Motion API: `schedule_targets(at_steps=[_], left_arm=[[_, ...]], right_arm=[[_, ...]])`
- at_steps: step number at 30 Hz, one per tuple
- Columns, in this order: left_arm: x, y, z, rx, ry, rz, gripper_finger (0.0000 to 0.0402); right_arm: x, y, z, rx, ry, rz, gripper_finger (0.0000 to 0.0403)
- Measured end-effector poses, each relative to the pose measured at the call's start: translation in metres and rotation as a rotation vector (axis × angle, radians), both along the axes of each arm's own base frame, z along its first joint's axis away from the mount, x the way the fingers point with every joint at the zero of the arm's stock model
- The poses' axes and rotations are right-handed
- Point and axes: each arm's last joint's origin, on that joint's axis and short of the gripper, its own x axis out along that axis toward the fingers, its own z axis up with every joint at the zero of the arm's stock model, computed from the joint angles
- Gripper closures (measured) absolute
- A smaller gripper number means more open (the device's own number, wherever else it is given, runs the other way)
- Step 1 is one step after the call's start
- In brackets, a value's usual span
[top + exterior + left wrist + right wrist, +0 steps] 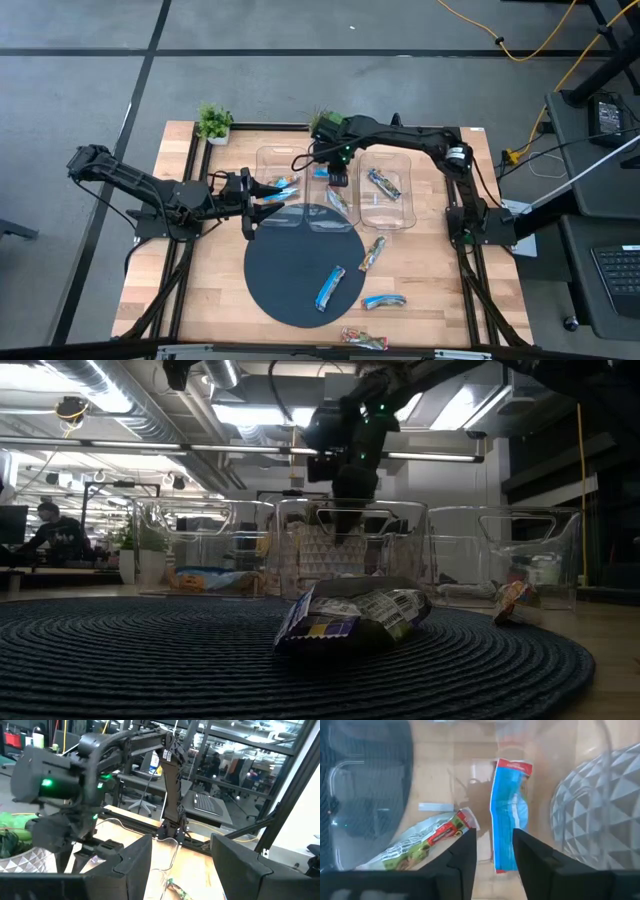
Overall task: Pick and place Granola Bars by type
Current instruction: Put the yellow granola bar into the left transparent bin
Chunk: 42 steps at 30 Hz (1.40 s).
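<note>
Now granola bars (330, 288) lie scattered on the dark round mat (270, 280) and the bare wood, others already in clear bins (390, 212).

Right gripper (337, 178) hangs over the middle bin, fingers slightly parted, empty; its wrist view shows a blue bar (507, 827) beneath. Left gripper (268, 197) hovers at the mat's edge, spread, empty.

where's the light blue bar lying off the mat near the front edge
In the high view, the light blue bar lies on bare wood just right of the round mat, above the multicoloured bar.
</note>
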Motion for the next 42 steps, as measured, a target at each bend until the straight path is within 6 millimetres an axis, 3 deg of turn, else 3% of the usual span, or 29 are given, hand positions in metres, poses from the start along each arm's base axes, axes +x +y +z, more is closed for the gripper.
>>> schedule_targets(at_steps=[10, 17, 26, 34, 42], left_arm=[[0.0, -0.001, -0.001, 0.006, 0.014, -0.029, 0.0208], [0.0, -0.001, -0.003, 0.012, 0.033, -0.041, 0.0208], [0.001, -0.004, -0.005, 0.018, 0.05, -0.12, 0.0208], [0.001, -0.005, -0.006, 0.021, 0.06, -0.172, 0.0208], [0.001, -0.006, -0.007, 0.023, 0.071, -0.195, 0.0208]], right_arm=[[-0.014, 0.038, 0.046, -0.047, -0.02, 0.072, 0.028], [-0.034, 0.077, 0.064, -0.015, 0.101, 0.175, 0.0282], [-0.069, 0.13, 0.083, -0.01, 0.086, 0.287, 0.0282], [-0.112, 0.182, 0.076, -0.034, -0.075, 0.433, 0.0282], [-0.138, 0.22, 0.039, -0.052, -0.07, 0.623, 0.0282]])
